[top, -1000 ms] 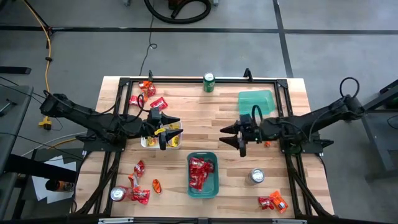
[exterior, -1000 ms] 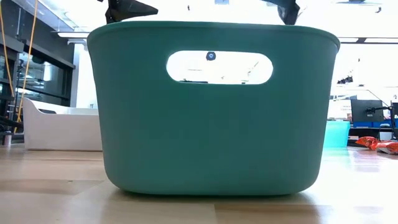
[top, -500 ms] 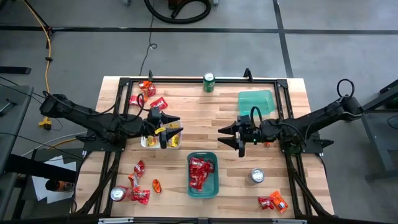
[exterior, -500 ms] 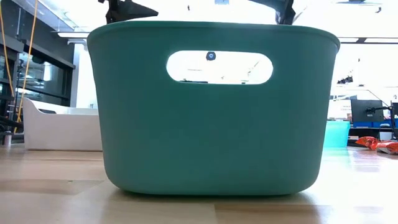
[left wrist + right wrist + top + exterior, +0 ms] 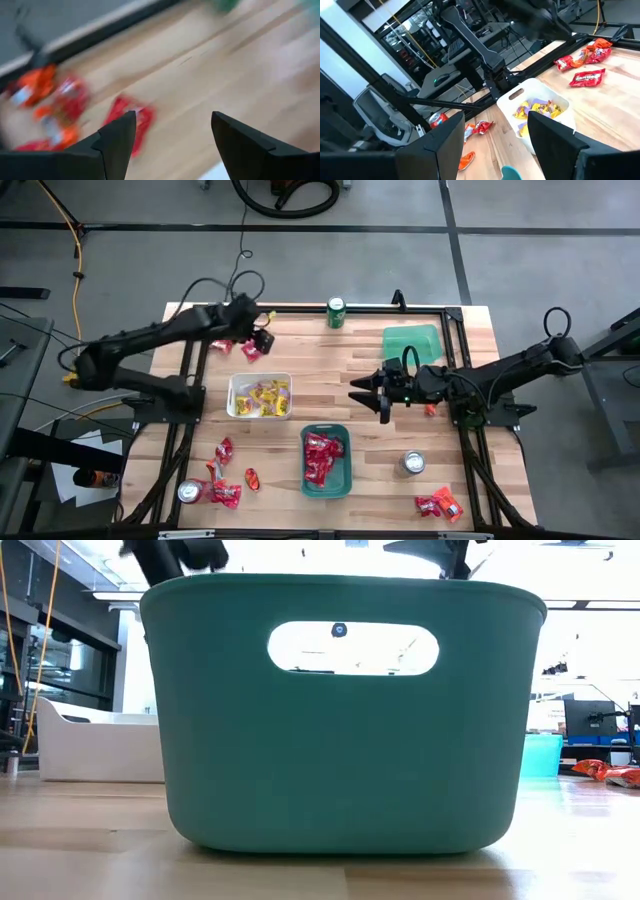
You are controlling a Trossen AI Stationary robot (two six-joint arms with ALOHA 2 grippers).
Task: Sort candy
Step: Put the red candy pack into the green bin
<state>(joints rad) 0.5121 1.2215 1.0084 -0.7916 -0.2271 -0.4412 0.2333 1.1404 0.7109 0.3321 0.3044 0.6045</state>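
Left gripper (image 5: pixel 258 340) swings, fingers open and empty, over the red candy (image 5: pixel 251 346); it should drop straight down and pinch one packet. Right gripper (image 5: pixel 375 392) waits open mid-desk.

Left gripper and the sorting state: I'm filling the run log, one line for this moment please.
left gripper: open, above red candy at far-left | right gripper: open, mid-table | white tray: yellow candy | teal tray: red candy

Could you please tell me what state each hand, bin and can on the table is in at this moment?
left hand: open, empty, above the red candy at the far left.
right hand: open, empty, over mid-table.
white bin: upright, holds yellow candy.
dark green bin: upright, holds red candy.
light green bin: looks empty.
green can: standing upright.
silver cans: both standing upright.
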